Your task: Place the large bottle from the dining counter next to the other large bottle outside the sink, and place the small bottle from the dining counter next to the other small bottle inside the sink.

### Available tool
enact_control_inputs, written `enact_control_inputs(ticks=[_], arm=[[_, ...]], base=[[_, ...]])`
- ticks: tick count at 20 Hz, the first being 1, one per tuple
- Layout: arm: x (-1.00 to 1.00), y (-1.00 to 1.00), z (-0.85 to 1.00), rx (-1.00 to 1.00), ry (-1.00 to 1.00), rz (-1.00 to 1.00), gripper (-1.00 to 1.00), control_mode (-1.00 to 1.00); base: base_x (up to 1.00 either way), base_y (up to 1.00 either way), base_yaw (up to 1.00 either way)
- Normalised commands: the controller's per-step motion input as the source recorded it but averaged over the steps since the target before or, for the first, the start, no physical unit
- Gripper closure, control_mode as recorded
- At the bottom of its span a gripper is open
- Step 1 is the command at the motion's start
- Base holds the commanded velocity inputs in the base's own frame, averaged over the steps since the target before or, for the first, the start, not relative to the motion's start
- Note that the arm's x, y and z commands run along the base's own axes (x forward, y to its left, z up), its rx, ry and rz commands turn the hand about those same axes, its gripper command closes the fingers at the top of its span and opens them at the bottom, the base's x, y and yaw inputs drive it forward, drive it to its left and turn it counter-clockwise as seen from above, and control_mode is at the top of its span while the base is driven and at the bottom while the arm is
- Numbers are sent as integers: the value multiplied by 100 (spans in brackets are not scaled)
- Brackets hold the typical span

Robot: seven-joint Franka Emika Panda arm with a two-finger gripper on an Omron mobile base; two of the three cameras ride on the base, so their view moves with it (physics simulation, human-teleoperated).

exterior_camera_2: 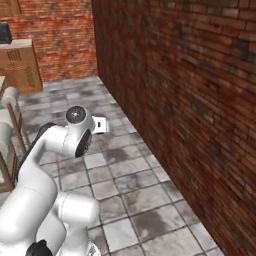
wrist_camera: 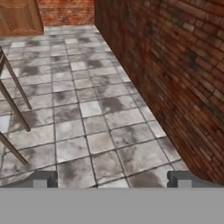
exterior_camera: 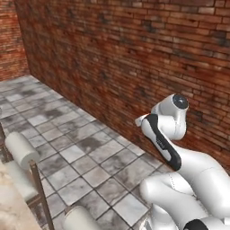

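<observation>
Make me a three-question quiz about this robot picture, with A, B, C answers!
1. Where is the brick wall in the right base view?
A. right of the robot
B. left of the robot
C. under the robot

2. What colour are the stools' roll backs?
A. red
B. white
C. green

3. How is the robot's hand?
A. shut on a bottle
B. shut on nothing
C. open and holding nothing

Answers:
1. A, the bricks run along the right side while the arm sits low on the left.
2. B, the padded rolls beside the tiled floor are white.
3. C, in the hand view the two fingertips stand far apart with bare floor between.
</observation>
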Motion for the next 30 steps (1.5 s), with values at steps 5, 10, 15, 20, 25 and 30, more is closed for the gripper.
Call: enact_control_inputs(ticks=[5, 10, 15, 20, 25, 30], arm=[[0, 0, 0, 0, 0, 0, -100, 100], [0, 0, 0, 0, 0, 0, -100, 100], [0, 0, 0, 0, 0, 0, -100, 100], [0, 0, 0, 0, 0, 0, -100, 100], [0, 0, 0, 0, 0, 0, -100, 100], [0, 0, 0, 0, 0, 0, -100, 100]], base=[[100, 7, 10], [100, 20, 11], [100, 30, 27], [100, 24, 47], [100, 0, 48], [82, 0, 53]])
